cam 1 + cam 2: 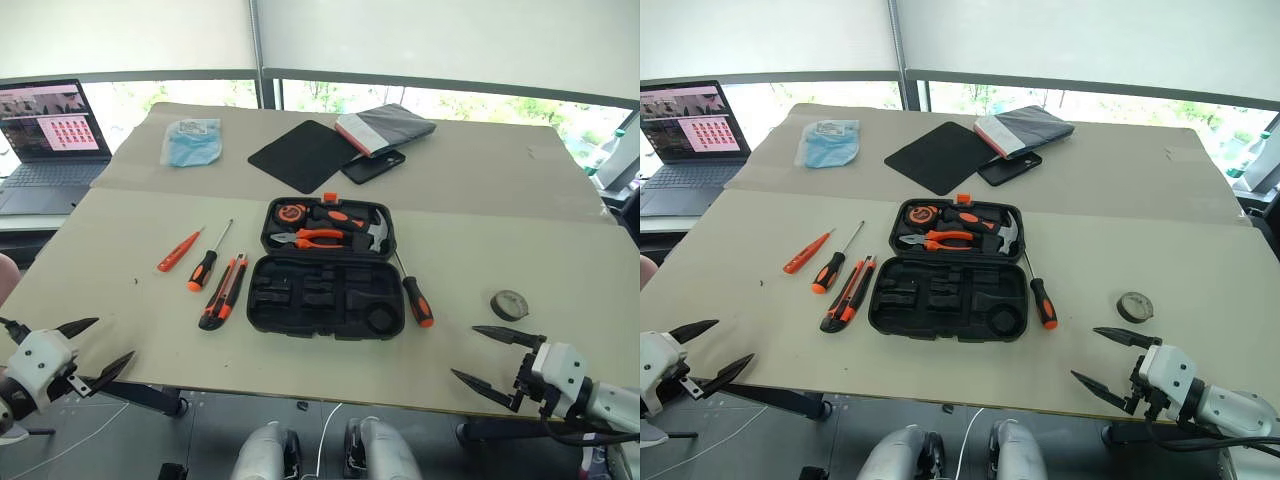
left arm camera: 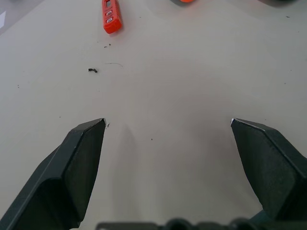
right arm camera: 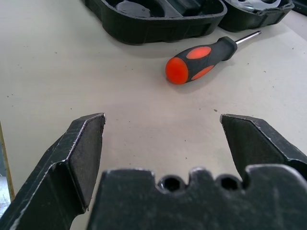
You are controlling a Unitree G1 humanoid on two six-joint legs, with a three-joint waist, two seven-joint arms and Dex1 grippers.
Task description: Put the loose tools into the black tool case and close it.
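Both my grippers, left (image 1: 88, 352) and right (image 1: 488, 356), gape empty over the tabletop's (image 1: 520, 210) near edge; tool case (image 1: 327, 283) open mid-table.

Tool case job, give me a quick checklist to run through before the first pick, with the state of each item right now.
1. Black tool case lid open: ok.
2. Near half's slots free: ok.
3. Left gripper open, holding nothing: ok.
4. Right gripper open, holding nothing: ok.
5. Loose tools lie apart on the table: tester screwdriver, left screwdriver, utility knife, right screwdriver: ok.
6. Which slot fits which tool: cannot tell.
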